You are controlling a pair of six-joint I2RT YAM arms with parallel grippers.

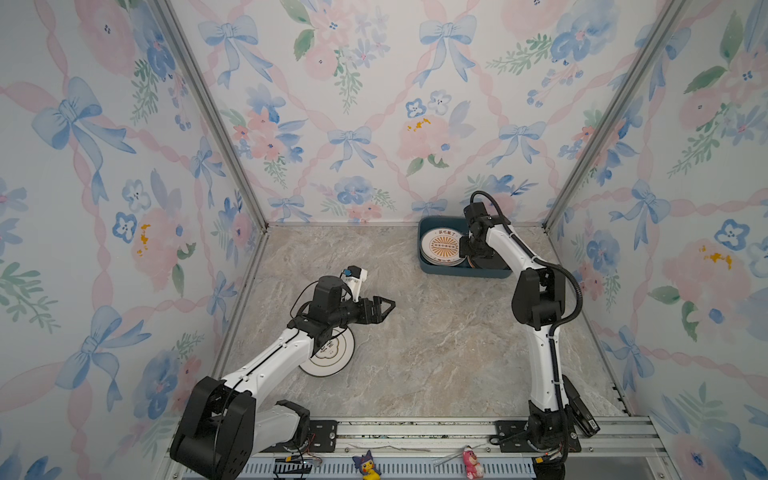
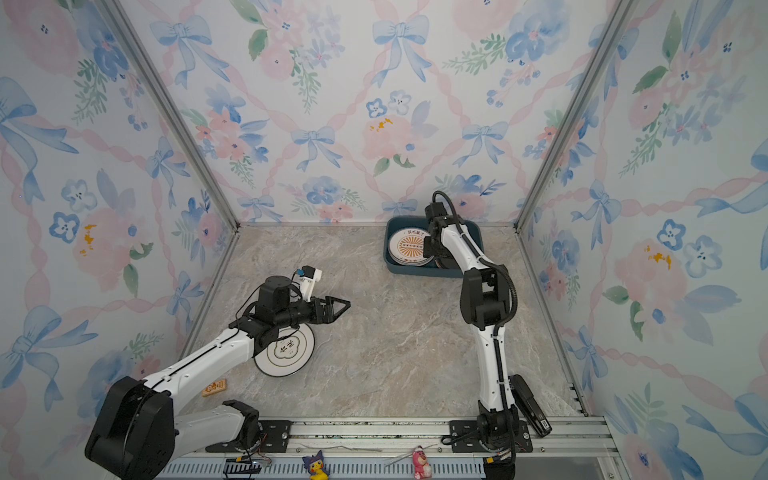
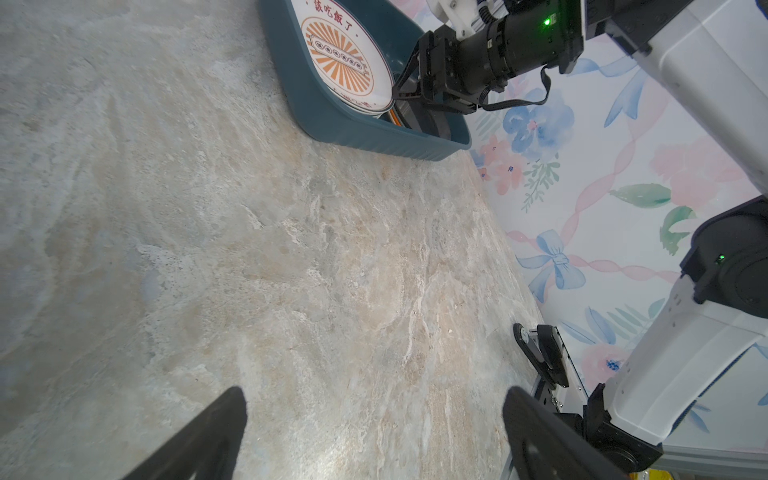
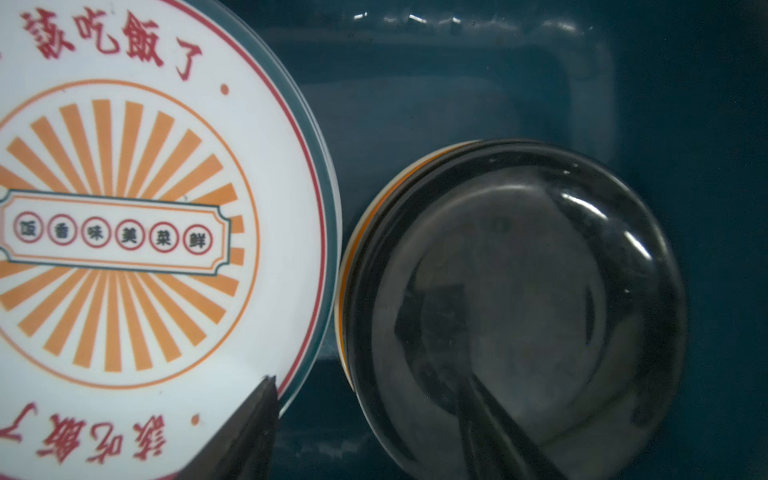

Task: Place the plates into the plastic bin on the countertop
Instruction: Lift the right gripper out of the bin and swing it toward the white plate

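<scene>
- The left gripper [image 1: 380, 309] hovers over the countertop [image 1: 436, 340] left of centre in both top views. Its jaws are spread as wide as they go and nothing is between them. The left wrist view shows only bare marble between its fingertips [image 3: 237, 399].
- The cloud-emblem plate [image 1: 332, 357] is the only plate I can see outside the bin. It lies flat on the countertop, down and to the left of that gripper and partly under the arm's wrist.
- The gripper points to the right of the frame, away from this plate, so I judge it must draw back and turn down to reach the rim.
- The plate is round, so it has no long axis to line up with. It is white with a thin dark ring and a cloud outline holding dark characters.
- The left arm is much the nearer. The right gripper [image 1: 473, 249] is well apart, over the plastic bin [image 1: 461, 272] at the upper right of the countertop.
- In the right wrist view the right gripper's jaws stand apart and clamp nothing. One finger is over the sunburst plate [image 4: 124, 228] and the other over the black plate [image 4: 519, 291].
- Both of these plates lie in the bin side by side, and the black one tops a small stack with an orange edge showing.
</scene>
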